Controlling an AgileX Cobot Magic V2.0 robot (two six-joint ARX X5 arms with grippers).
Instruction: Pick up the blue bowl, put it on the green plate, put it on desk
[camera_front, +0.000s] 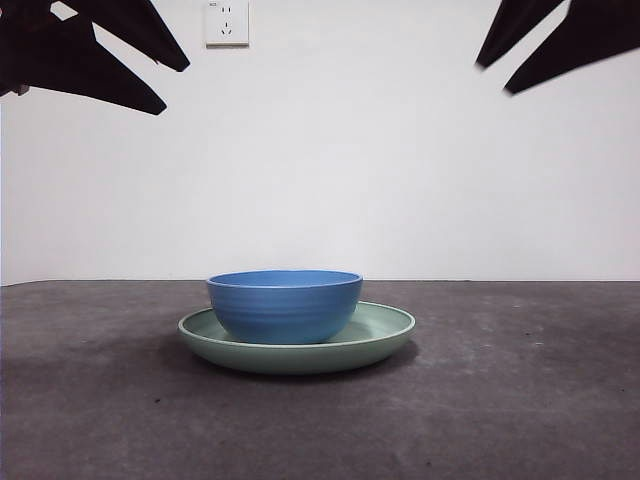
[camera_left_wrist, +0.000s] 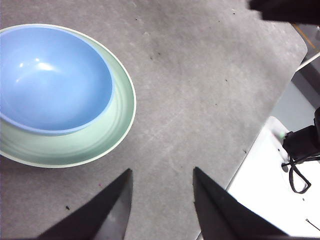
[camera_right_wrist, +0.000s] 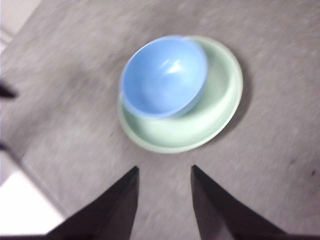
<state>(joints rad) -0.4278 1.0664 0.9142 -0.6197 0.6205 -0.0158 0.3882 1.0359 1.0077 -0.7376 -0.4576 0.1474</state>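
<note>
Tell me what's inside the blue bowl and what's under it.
The blue bowl holds nothing; its inside shows bare in both wrist views. Under it is the green plate, which sits on the desk. The plate's middle is covered.

Both grippers carry matte black, flat, blade-like fingers (camera_left_wrist: 112, 210) tapering to pointed tips, unmarked.
</note>
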